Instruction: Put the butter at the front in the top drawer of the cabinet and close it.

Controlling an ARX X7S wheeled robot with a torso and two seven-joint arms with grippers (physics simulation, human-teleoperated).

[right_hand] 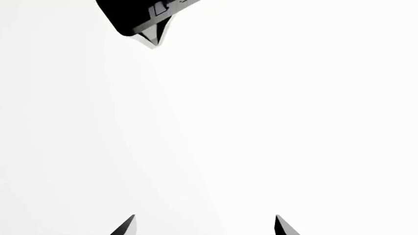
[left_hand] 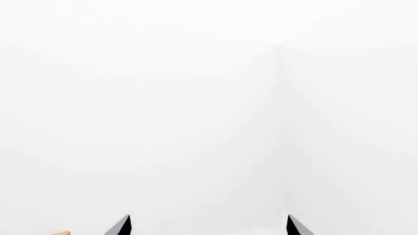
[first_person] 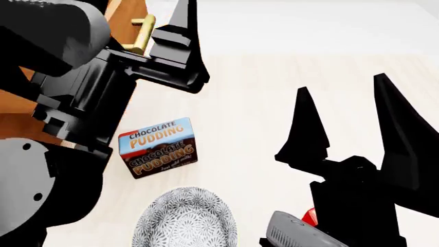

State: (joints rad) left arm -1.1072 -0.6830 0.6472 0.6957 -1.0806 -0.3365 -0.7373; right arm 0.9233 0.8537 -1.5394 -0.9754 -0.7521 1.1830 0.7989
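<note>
head view, cabinet (first_person: 20, 121) mostly hidden behind left arm (first_person: 75, 92)

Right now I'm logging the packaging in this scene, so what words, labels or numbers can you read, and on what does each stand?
"CHOCOLATE PUDDING" on the blue top of the box on the table.
"CHOCOLATE PUDDING" again on the box's brown front.
A small line of script under that: too small to read.
Patterned bowl and both wrist views: no text.

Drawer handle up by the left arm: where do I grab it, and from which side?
Grip the brass bar handle across its middle, probably coming straight at the wooden cabinet front; the round bar stands proud there. The left gripper is already beside it, jaws open.
</note>
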